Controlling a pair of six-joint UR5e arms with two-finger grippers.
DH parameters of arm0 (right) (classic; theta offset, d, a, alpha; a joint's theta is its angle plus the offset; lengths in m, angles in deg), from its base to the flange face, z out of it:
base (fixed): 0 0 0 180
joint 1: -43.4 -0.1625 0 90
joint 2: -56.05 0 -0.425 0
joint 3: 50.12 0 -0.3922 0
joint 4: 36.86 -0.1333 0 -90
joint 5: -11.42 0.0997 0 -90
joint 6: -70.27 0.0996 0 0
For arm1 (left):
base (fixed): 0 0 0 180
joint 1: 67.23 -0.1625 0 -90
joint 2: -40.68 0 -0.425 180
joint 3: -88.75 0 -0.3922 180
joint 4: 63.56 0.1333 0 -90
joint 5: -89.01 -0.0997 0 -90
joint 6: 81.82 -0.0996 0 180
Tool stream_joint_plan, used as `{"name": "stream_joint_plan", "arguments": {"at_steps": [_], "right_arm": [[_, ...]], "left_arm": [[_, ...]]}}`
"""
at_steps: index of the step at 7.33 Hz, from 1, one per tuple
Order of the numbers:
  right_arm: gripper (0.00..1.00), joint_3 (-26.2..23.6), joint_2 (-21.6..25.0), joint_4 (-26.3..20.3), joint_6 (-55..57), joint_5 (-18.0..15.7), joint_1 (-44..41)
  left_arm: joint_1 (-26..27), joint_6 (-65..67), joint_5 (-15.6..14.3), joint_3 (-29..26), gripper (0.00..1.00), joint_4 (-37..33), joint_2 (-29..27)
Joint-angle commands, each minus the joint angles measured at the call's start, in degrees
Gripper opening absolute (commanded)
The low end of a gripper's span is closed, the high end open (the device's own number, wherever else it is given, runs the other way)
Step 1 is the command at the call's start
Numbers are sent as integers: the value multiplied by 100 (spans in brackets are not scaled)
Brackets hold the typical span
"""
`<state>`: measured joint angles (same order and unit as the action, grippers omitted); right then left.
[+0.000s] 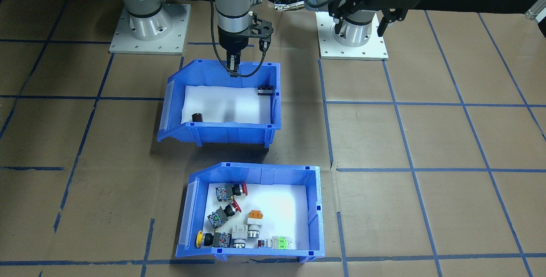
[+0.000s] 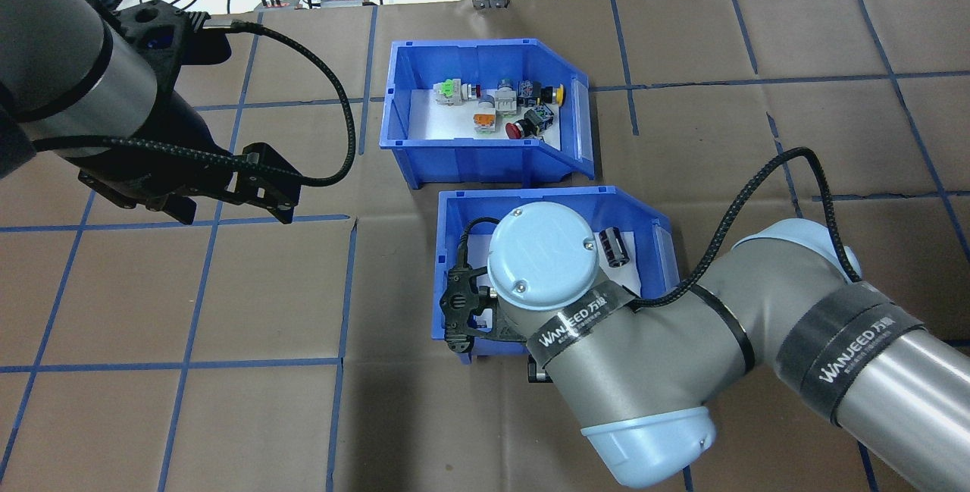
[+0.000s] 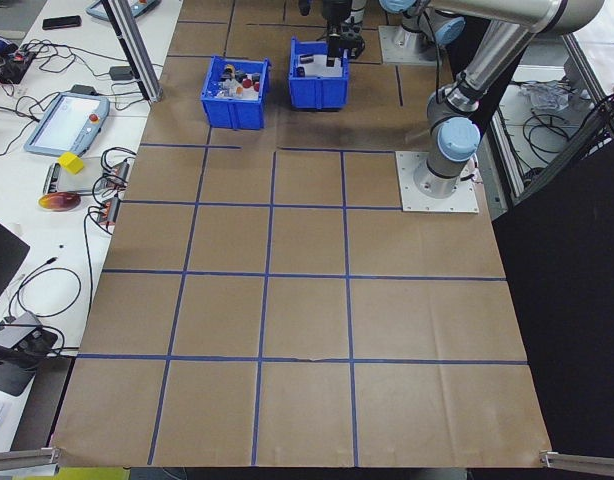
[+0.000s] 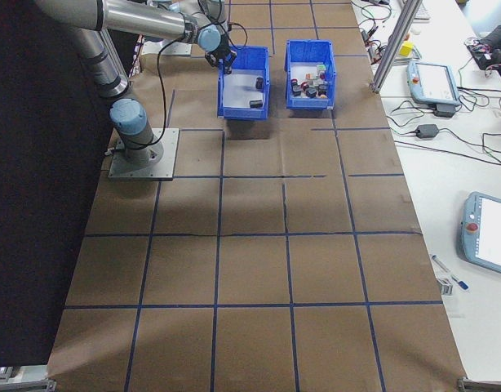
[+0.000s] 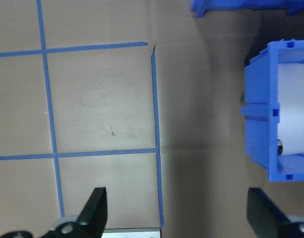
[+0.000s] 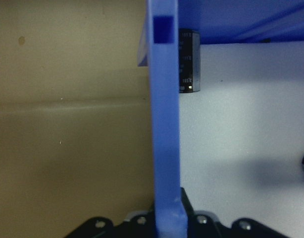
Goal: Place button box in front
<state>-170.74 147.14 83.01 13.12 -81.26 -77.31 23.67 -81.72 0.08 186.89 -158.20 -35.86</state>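
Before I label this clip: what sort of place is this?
Likely a robotics lab: taped-grid table, teach pendants on a cable-strewn side bench, and parts bins like the button box.

Two blue bins — one button box [image 1: 313, 208], one capacitor bin [image 1: 276, 110]. Push-button switches [image 1: 230, 191]: seven in the button box. Dark capacitors [image 1: 197, 117]: two in the other. Two grippers.

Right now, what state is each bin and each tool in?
button box: upright on the table, holds buttons, ungripped.
capacitor bin: upright, rear wall clamped by the right tool.
right tool: shut on the capacitor bin wall.
left tool: open, empty, above bare table.
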Motion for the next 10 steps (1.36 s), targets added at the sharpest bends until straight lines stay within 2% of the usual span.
{"name": "stream_joint_plan", "arguments": {"at_steps": [1, 2, 3, 5, 7, 8, 10], "right_arm": [[10, -14, -74, 10, -67, 4, -14], [76, -14, -74, 2, 28, 47, -14], [100, -6, 4, -16, 38, -13, -6], [100, 39, 407, -112, 29, -22, 12], [100, 126, 1109, -987, -23, -14, 169], [100, 274, 1313, -1392, -58, -14, 301], [100, 521, 1306, -1457, 46, 47, 1176]], "left_arm": [[-98, 42, -28, 21, 100, 7, -195], [-107, 94, -54, -31, 100, 24, -342], [-116, 173, 15, -101, 100, -11, -353], [-116, 148, -98, 2, 100, 103, -248], [-116, 121, -38, 56, 100, 235, -370], [-125, 113, -28, 39, 100, 244, -414], [-116, 112, -37, 56, 100, 367, -405]]}}
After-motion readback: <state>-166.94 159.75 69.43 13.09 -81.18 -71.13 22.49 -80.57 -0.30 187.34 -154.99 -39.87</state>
